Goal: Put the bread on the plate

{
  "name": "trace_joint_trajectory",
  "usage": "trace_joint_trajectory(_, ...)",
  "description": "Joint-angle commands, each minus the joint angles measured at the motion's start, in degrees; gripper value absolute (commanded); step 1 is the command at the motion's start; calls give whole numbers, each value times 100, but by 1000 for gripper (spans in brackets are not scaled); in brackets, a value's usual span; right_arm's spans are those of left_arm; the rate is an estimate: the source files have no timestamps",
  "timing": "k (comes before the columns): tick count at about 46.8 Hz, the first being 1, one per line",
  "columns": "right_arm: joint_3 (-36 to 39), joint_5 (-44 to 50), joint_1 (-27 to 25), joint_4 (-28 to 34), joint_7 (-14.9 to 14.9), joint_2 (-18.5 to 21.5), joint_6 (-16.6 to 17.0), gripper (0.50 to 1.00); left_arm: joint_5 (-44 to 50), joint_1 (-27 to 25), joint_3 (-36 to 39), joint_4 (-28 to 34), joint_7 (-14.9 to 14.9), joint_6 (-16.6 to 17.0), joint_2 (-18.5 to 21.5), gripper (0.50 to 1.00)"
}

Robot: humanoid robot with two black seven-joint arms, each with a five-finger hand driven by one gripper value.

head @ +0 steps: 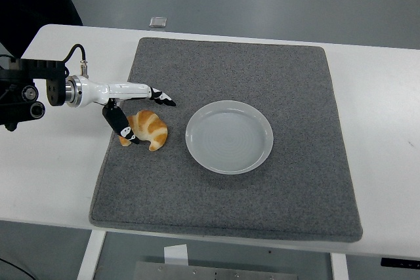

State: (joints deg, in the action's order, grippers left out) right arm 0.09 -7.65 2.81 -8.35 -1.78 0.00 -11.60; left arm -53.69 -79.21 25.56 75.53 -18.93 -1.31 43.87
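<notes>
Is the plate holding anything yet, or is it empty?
Empty. The plate shows only its bare white inside; the bread lies on the grey mat to its left.

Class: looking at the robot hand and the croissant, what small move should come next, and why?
Probably close the left robot hand on the golden-brown croissant: its thumb sits at the croissant's left end, its fingers are spread above it, and the round pale-grey plate is empty.

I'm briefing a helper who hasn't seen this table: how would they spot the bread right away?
Find the grey mat covering the white table. Near its left edge, left of the round pale plate, lies the bread. It is a golden, curved croissant, the only food there, with the left robot hand around it.
</notes>
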Motion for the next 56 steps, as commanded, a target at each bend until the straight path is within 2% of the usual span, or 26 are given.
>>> trace_joint_trajectory(1, 0, 0, 0, 0, -6, 0, 0, 952, -1, 2, 2, -3, 4, -1, -10, 988)
trace_joint_trajectory(42, 0, 0, 0, 0, -6, 0, 0, 952, -414, 169, 19, -302, -5, 78, -221, 971)
trace_joint_trajectory(53, 0, 0, 0, 0, -6, 0, 0, 952, -502, 248, 54, -460, -5, 166, -423, 930)
trace_joint_trajectory(56, 0, 0, 0, 0, -6, 0, 0, 952, -502, 257, 54, -469, -5, 175, -432, 900)
